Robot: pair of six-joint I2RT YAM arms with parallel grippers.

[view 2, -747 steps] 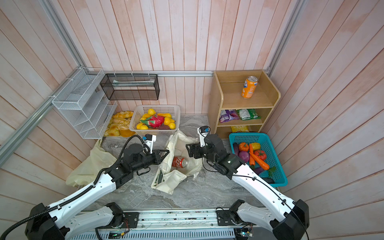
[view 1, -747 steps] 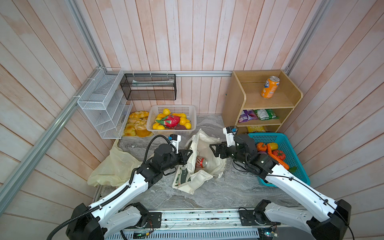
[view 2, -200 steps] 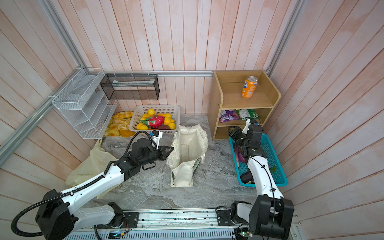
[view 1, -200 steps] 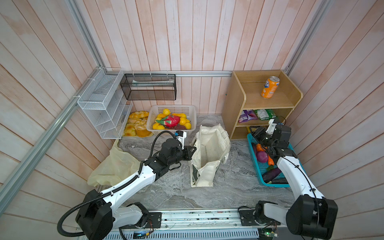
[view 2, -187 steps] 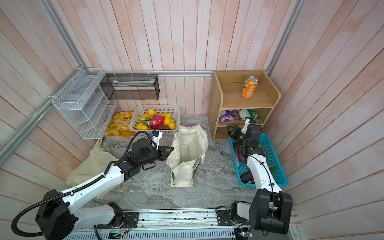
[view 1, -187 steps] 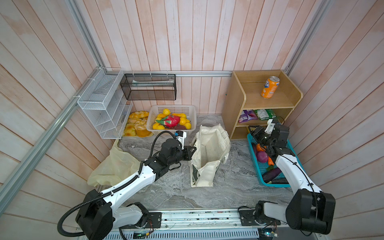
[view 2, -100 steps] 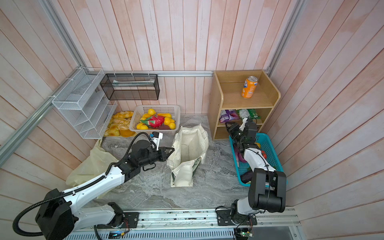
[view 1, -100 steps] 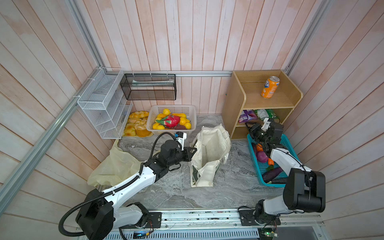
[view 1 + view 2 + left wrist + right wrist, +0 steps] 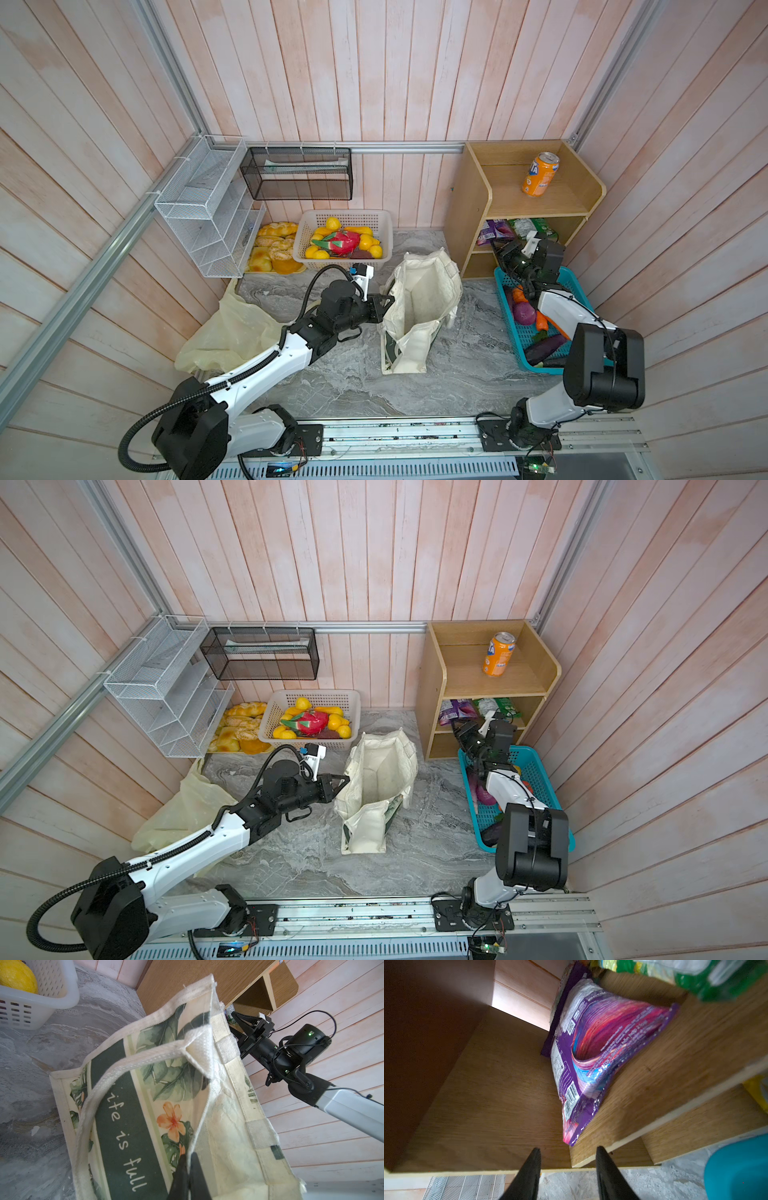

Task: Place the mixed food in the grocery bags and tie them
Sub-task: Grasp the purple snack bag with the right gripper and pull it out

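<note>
**Shelf, racks and baskets around the table**

A wooden shelf [image 9: 465, 208] stands at the back right of the grey marble table [image 9: 469, 357]. An orange soda can [image 9: 540, 173] stands upright on its top board. A green snack packet [image 9: 534, 226] lies on the board below. A white wire rack [image 9: 208, 208] and a black mesh basket [image 9: 297, 174] hang on the walls. A white plastic basket [image 9: 345, 212] stands by the back wall, and a blue basket [image 9: 575, 286] is just beside the shelf.
</note>
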